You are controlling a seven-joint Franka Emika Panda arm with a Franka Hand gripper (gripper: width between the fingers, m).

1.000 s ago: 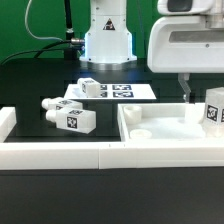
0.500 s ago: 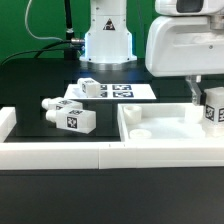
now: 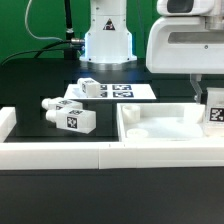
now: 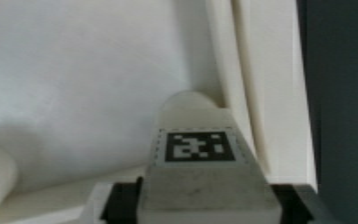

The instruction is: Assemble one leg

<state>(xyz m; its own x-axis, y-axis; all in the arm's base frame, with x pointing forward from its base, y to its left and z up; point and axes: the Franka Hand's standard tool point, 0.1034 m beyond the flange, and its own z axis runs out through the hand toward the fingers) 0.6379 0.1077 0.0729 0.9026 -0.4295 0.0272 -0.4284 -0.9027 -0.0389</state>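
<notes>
Leg (image 4: 197, 165): chunky white plastic post w/ tag

Robot base column (image 3: 108, 35): white glossy housing, cylindrical, w/ a pale blue-lit band approx. mid-height; widens toward a rounded foot seated on the black table. Black cable (image 3: 68, 20) runs vertically beside it on the exterior view's left; a second, lighter cable curves in at foot level.

Wrist/hand housing (image 3: 188, 45): large white rounded-rectangular block, smooth shell, soft corners, darker grey cap on top. No markings legible at this res.

Gripper (image 3: 205, 92): fingers (image 4: 126, 198) dark, nearly black, flat-sided, seen as two narrow vertical bars in the wrist view. Screws not discernible.
</notes>
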